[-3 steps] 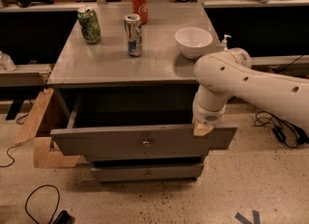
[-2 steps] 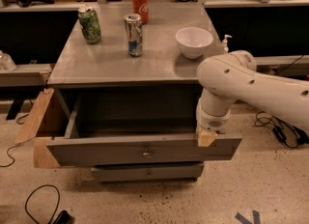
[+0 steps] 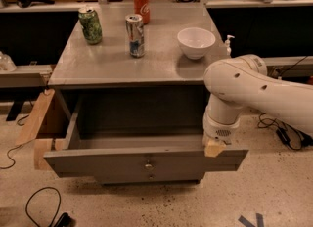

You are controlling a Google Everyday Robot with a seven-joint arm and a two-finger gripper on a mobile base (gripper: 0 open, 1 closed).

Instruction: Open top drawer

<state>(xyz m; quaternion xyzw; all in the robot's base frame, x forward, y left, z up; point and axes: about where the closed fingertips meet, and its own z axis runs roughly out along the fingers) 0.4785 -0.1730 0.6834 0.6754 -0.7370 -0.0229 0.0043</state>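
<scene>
The top drawer (image 3: 102, 163) of the grey cabinet stands pulled far out, its plain grey inside showing. Its flat front carries a small round brassy knob (image 3: 148, 165) at the centre. A narrower drawer front with a similar knob (image 3: 149, 176) peeks out below it. My gripper (image 3: 213, 147) hangs from the white arm (image 3: 254, 86) at the right end of the drawer front's top edge, its tan tip resting at that edge.
On the cabinet top (image 3: 107, 59) stand a green can (image 3: 91, 25), a silver-blue can (image 3: 135, 35), a red can (image 3: 141, 6) and a white bowl (image 3: 196, 42). A wooden board (image 3: 36, 123) leans at the cabinet's left. Cables lie on the floor.
The top drawer has slid further out toward the camera, and my gripper has moved forward with its front edge.
</scene>
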